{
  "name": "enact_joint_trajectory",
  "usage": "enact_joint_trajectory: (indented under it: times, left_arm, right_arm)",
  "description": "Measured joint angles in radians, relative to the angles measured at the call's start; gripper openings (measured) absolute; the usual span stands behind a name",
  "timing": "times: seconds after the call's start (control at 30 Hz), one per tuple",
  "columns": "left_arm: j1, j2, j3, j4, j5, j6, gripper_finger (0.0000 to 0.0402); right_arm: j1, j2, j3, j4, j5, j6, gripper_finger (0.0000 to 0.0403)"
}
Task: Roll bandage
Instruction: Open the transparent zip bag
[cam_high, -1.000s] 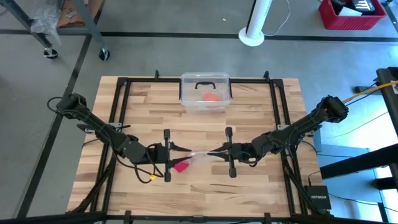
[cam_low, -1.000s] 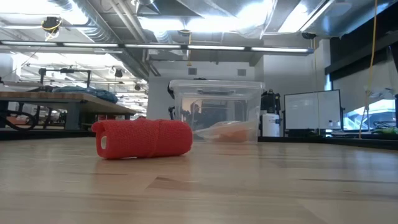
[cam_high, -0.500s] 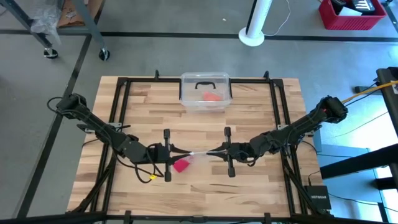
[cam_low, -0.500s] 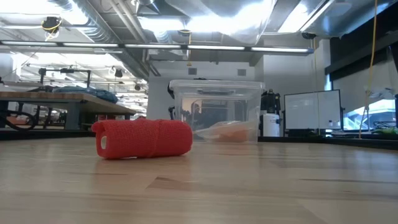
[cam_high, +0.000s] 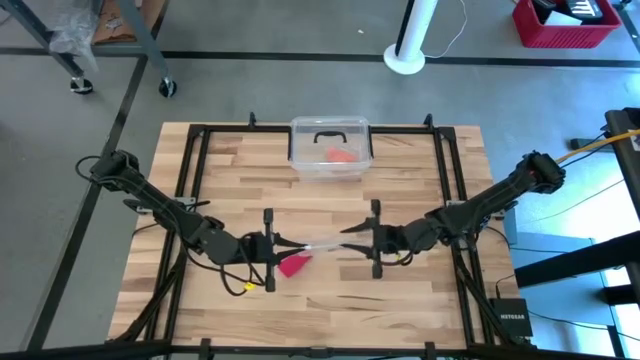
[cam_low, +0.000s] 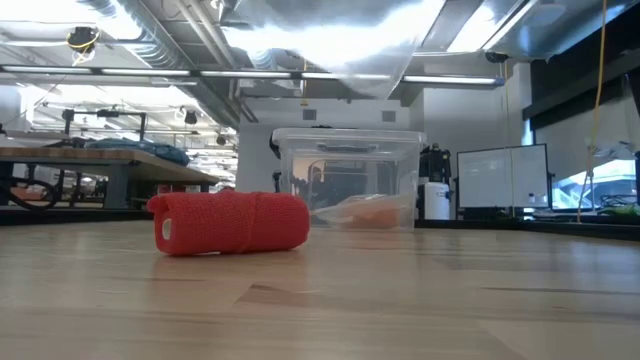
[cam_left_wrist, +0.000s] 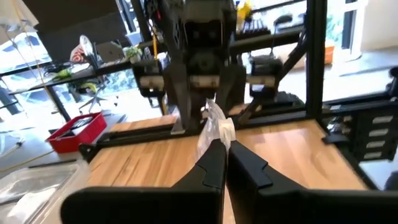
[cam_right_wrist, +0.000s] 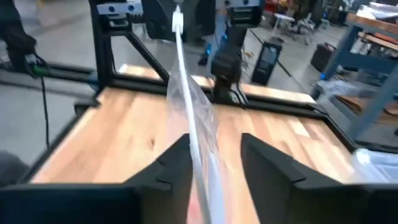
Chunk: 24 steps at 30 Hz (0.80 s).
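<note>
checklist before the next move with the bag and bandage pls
1. Left end effector shut on the plastic bag: ok.
2. Right end effector open, bag running between its fingers: ok.
3. Bandage rolled up and lying on the table: ok.
4. Bandage clear of the bag's lower edge: cannot tell, they meet in the high view.
5. Clear box at the far side, apart from both arms: ok.

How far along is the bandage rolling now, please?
Done: the bandage lies rolled on the table. In hand: the left gripper pinches the clear plastic bag; the right gripper stands open around it. Left: perhaps bagging the roll.
</note>
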Motion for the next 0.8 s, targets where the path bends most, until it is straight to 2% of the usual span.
enact_joint_trajectory:
  times: [0.13,0.3,0.43,0.63,0.8]
  left_arm:
    - [0.001,0.0,0.0,-0.074,-0.032,-0.022,0.0]
    - [0.025,0.0,0.0,-0.164,-0.016,-0.094,0.0]
    - [0.06,0.016,0.0,-0.164,0.087,-0.132,0.0]
    - [0.09,0.078,0.0,-0.145,0.128,-0.132,0.0]
    - [0.087,0.065,0.0,-0.137,0.129,-0.132,0.0]
  right_arm:
    - [0.0,-0.041,0.06,-0.176,0.004,0.039,0.0166]
    - [0.005,-0.035,0.114,-0.182,0.003,0.112,0.0173]
    - [0.005,0.048,0.162,-0.18,-0.039,0.109,0.0169]
    - [0.002,0.223,0.276,-0.19,-0.011,0.015,0.0165]
    - [0.004,0.293,0.334,-0.199,0.006,-0.031,0.0165]
